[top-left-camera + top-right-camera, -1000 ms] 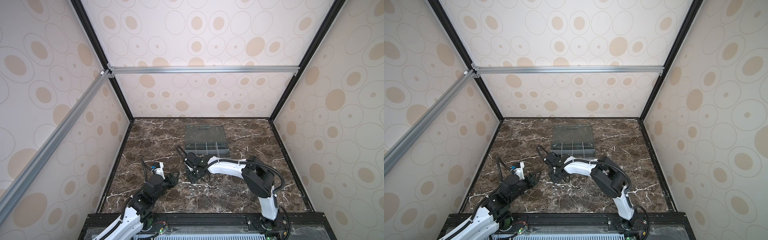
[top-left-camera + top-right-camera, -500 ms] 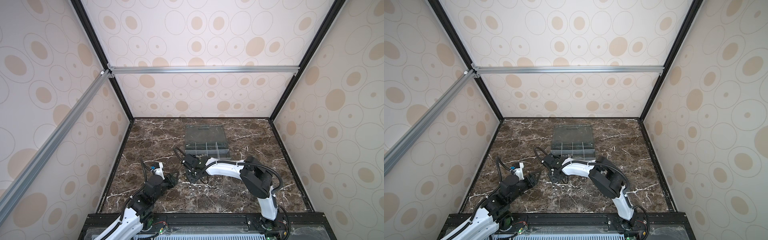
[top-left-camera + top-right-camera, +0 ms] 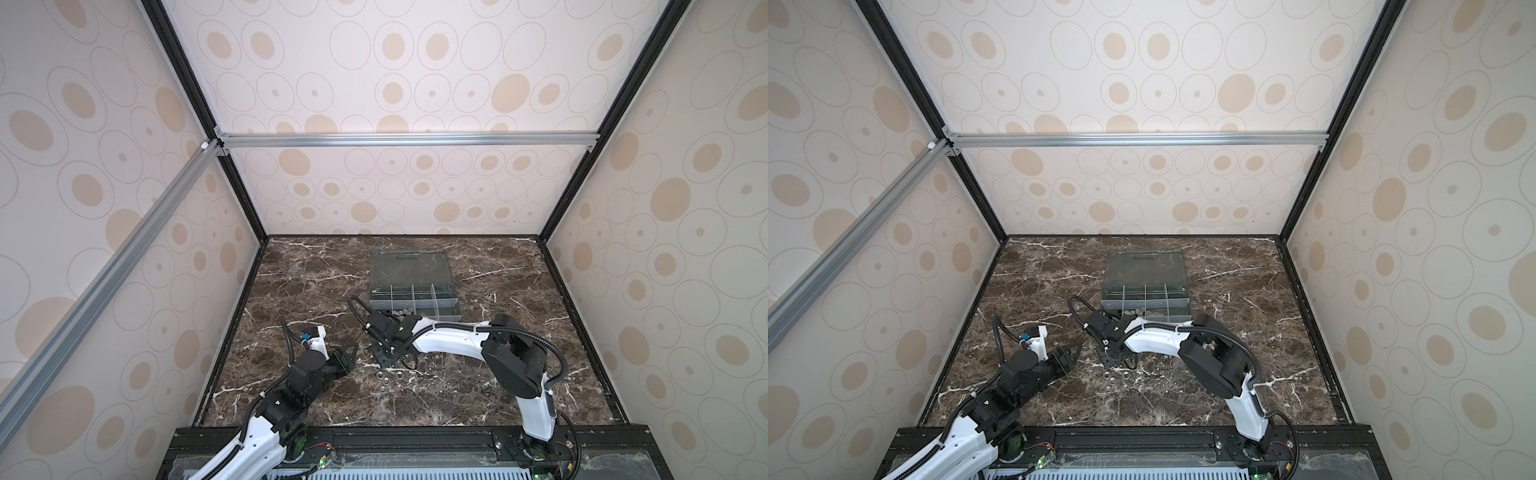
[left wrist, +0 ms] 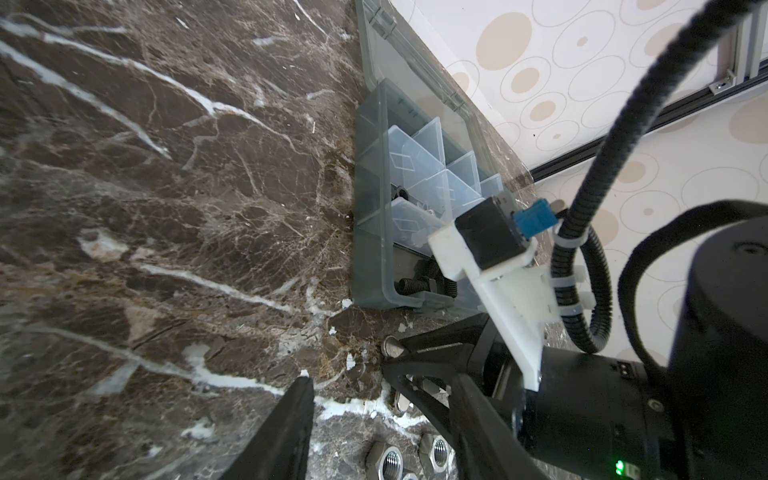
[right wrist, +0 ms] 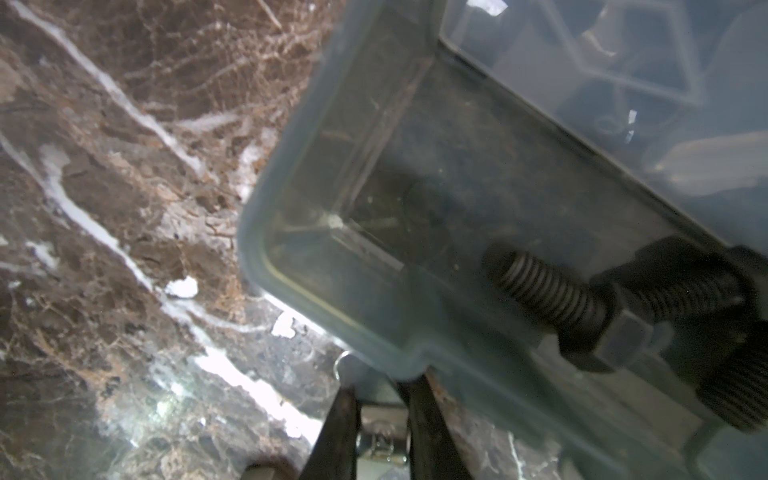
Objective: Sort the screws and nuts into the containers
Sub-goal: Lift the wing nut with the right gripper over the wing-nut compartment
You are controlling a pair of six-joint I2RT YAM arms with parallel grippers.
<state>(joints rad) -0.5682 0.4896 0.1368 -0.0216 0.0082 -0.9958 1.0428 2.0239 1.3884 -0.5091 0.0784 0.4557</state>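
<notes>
The dark grey organizer box (image 3: pixel 441 316) (image 3: pixel 1168 318) lies open at the middle back, its containers split by translucent dividers. Black screws (image 5: pixel 548 291) (image 4: pixel 419 284) lie in its near corner compartment. Just in front of that corner my right gripper (image 3: pixel 384 360) (image 3: pixel 1111 360) (image 5: pixel 380 386) points down at the floor, shut on a small silver piece that looks like a nut (image 5: pixel 380 419) (image 4: pixel 390 347). More silver nuts (image 3: pixel 380 375) (image 3: pixel 1125 374) (image 4: pixel 390 459) lie loose on the marble beside it. My left gripper (image 3: pixel 350 353) (image 3: pixel 1072 353) (image 4: pixel 365 395) hovers open and empty just left of them.
The box's clear lid (image 3: pixel 409 268) lies flat behind the compartments. Patterned walls close in the marble floor (image 3: pixel 478 395) on three sides, and a black rail (image 3: pixel 415 436) runs along the front. The two grippers are close together.
The right gripper's fingers have closed on the silver piece near the box corner, and its arm shifted slightly. The left arm has not moved.
</notes>
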